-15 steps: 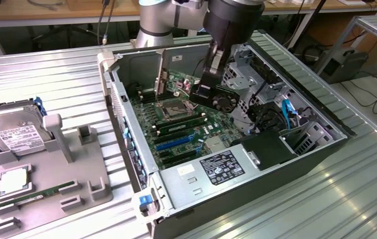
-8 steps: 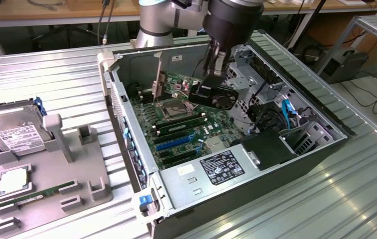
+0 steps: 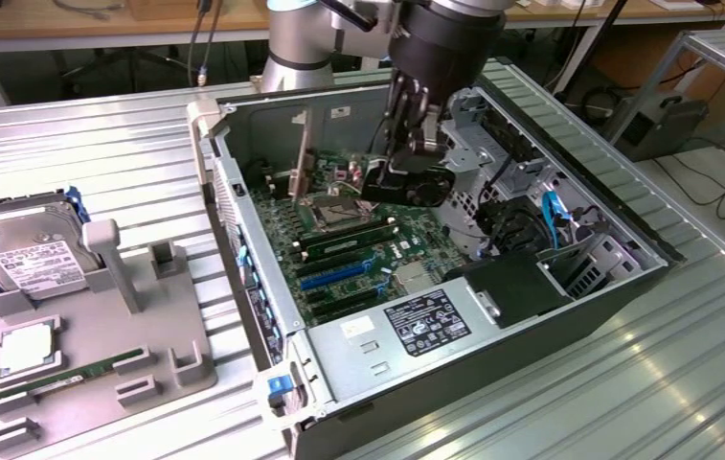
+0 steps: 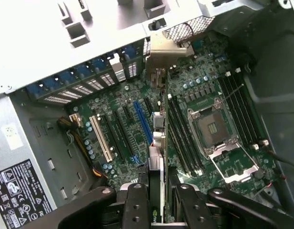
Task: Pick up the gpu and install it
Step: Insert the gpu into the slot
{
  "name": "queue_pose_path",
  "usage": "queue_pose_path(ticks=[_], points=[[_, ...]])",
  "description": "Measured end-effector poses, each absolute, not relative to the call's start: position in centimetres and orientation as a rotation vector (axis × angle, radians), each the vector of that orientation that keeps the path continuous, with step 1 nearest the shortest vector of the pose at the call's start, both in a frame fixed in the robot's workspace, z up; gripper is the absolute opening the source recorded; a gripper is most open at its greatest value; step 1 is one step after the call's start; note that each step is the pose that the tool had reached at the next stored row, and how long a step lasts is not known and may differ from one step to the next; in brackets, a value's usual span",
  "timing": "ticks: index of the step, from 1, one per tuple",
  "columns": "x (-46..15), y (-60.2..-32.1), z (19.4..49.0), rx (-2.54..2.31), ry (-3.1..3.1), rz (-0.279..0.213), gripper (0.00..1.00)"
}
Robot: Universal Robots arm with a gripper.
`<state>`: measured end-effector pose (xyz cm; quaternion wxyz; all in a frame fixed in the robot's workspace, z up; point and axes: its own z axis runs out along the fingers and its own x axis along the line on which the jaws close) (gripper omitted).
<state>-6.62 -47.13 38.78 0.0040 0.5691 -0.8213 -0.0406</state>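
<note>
The gpu point(image 4: 157, 143) hangs edge-on inside the open computer case point(image 3: 336, 105). The end effector point(image 4: 158, 196) is clamped on the card's two faces, which leaves its connector edge free to face the motherboard point(image 4: 194, 90). It sits between the blue slot point(image 4: 143, 123) and the memory slots point(image 4: 182, 138), with its metal bracket point(image 4: 168, 47) toward the case's rear wall, seemingly to line bracket and slot up, though I can't tell from here whether it's seated.
</note>
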Motion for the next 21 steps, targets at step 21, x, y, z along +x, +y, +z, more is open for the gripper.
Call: queue_pose_path(ticks=[21], points=[[-6.9,-47.1,36.9,2.171,-2.247,-0.124,0.26]])
